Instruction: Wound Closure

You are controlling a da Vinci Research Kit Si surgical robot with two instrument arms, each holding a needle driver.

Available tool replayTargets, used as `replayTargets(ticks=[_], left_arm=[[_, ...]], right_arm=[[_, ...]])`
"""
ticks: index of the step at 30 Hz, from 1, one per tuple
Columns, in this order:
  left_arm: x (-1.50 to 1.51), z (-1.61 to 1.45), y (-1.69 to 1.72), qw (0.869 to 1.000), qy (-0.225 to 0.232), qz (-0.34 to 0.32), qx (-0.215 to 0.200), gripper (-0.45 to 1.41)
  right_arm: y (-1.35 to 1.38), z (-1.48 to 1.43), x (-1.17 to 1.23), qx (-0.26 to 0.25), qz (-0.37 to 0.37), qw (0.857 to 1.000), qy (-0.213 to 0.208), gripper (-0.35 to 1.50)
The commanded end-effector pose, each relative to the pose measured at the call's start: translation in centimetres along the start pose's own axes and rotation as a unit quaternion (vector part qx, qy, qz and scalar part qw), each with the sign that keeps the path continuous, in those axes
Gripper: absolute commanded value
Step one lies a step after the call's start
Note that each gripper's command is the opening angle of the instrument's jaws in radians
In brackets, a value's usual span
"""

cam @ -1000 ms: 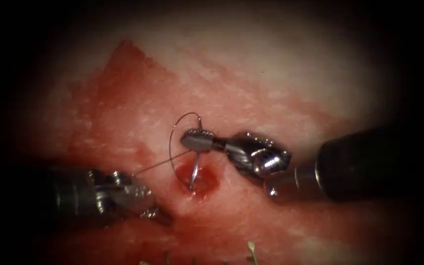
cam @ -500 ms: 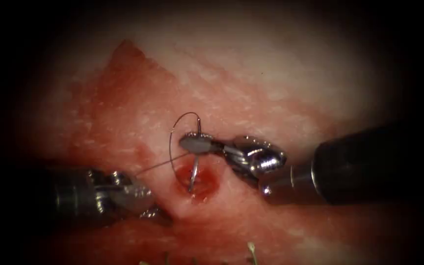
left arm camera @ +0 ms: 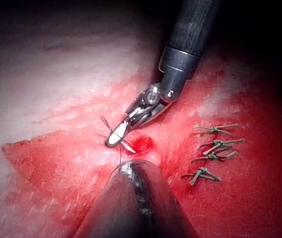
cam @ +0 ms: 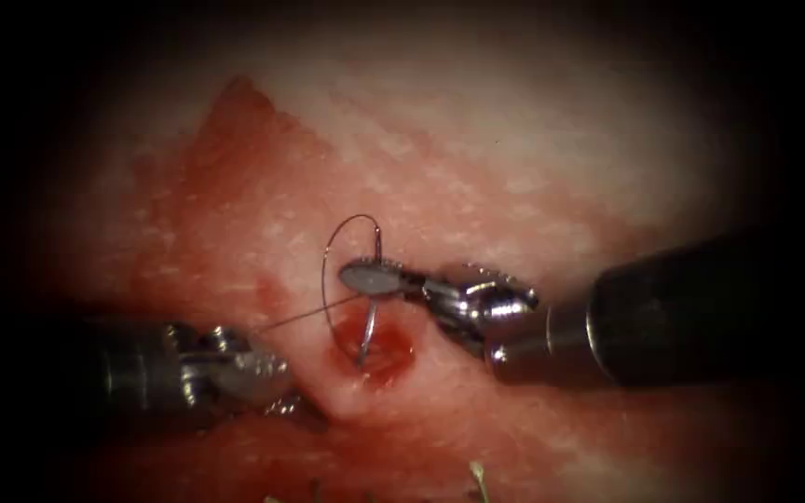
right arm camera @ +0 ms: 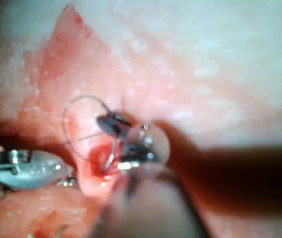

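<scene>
My right tool (cam: pixel 372 277) comes in from the right, its jaws shut on the curved needle (cam: pixel 366 328) near the tail end. The needle points down, its tip in the red hole of the cut (cam: pixel 386 352) in the tissue (cam: pixel 477 177). Thread (cam: pixel 324 265) loops from the needle's tail round to the left, and a strand (cam: pixel 300 315) runs to my left tool (cam: pixel 291 405), low on the left of the cut. The left wrist view has the right tool (left arm camera: pixel 117 135) over the hole (left arm camera: pixel 143 144). In the right wrist view its jaws (right arm camera: pixel 112 123) clasp the needle (right arm camera: pixel 110 153).
Finished stitches with green cut ends (left arm camera: pixel 212 148) lie beside the hole, and their ends (cam: pixel 477 473) poke up at the endoscope view's lower edge. Red fluid stains the tissue left of the cut. The left tool's shaft (left arm camera: pixel 136 198) lies close to the hole.
The right tool has slid a little left and down and its wrist has turned, tilting the needle over the hole. The left tool has not moved.
</scene>
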Motion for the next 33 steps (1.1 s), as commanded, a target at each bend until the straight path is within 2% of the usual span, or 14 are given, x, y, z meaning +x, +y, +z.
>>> replayTargets(ticks=[1,13,33], left_arm=[[-0.01,0.11,0.03,1.000,-0.001,0.000,-0.002,-0.45],[-0.01,0.10,0.03,1.000,-0.001,0.000,-0.002,-0.45],[-0.01,0.11,0.03,1.000,-0.001,0.000,-0.002,-0.45]], right_arm=[[0.02,0.04,-0.11,0.002,0.008,1.000,-0.002,-0.35],[-0.08,0.09,-0.16,0.005,0.105,0.994,-0.008,-0.35],[-0.01,0.18,-0.28,0.042,0.192,0.980,-0.004,-0.35]])
